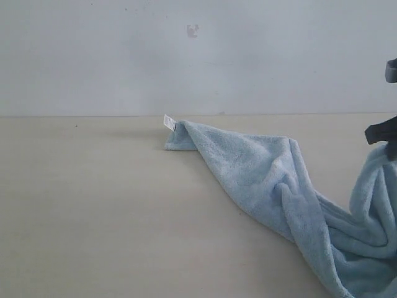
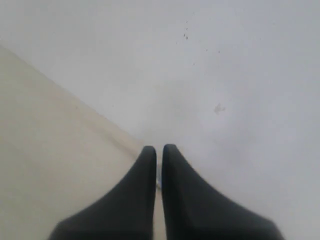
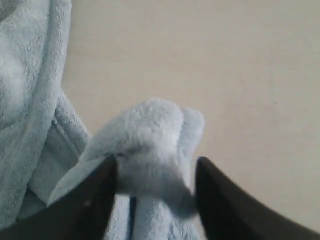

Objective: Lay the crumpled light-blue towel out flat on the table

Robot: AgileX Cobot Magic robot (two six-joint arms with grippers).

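The light-blue towel (image 1: 260,167) lies crumpled on the cream table (image 1: 93,205), stretching from the middle to the right edge. Its corner with the white tag (image 1: 169,122) rests on the table near the back wall. At the right edge the towel rises to my right gripper (image 1: 388,139). In the right wrist view a thick fold of the towel (image 3: 150,130) is pinched between the fingers of the right gripper (image 3: 156,167), above the table (image 3: 225,75). My left gripper (image 2: 159,150) is shut with nothing in it and does not show in the exterior view.
A plain pale wall (image 1: 198,56) stands behind the table's far edge. The left wrist view looks at that wall (image 2: 225,75) and a strip of bare table (image 2: 45,150). Bare tabletop stretches left of the towel.
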